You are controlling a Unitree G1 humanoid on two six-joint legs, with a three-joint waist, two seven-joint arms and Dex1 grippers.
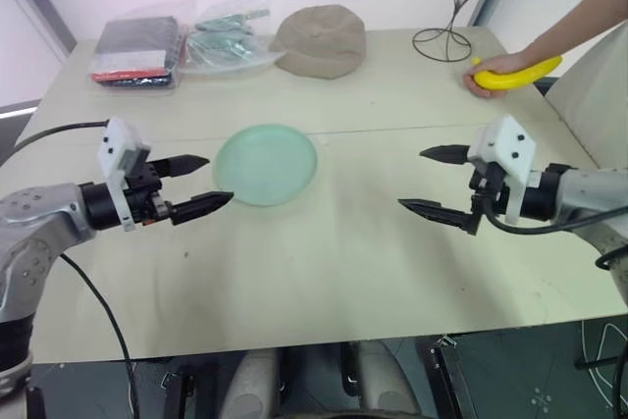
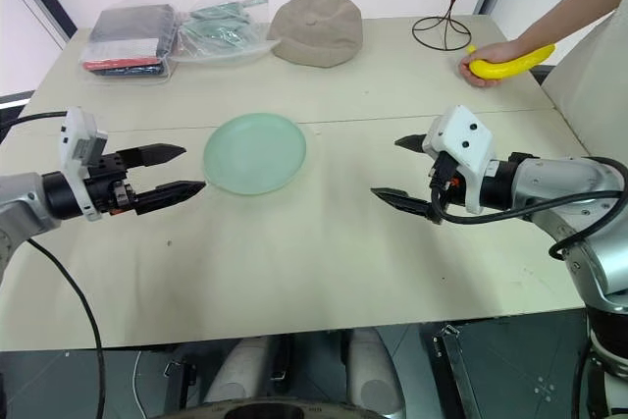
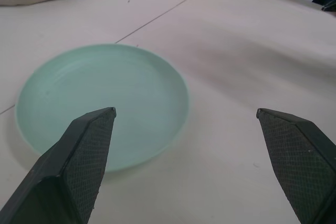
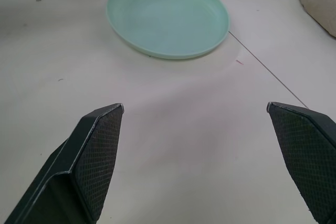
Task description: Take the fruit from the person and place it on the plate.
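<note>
- Left eye view: the banana [image 1: 518,73] lies in the person's hand [image 1: 488,78] at the far right corner of the table [image 1: 324,272], well apart from both grippers.
- Mint-green plate [image 1: 266,164] sits mid-table, bare, just beside the left gripper [image 1: 198,183], whose jaws stand wide apart, holding nothing.
- Right gripper [image 1: 432,181] hovers right of the plate, jaws spread fully, also empty.
- A tan cap [image 1: 321,39] and bagged items [image 1: 177,41] rest along the far edge.

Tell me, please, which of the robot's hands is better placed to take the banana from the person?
Probably the right hand: it is open and on the same side as the banana, which the person's hand holds at the table's far right corner. The left hand hovers beside the plate.
</note>
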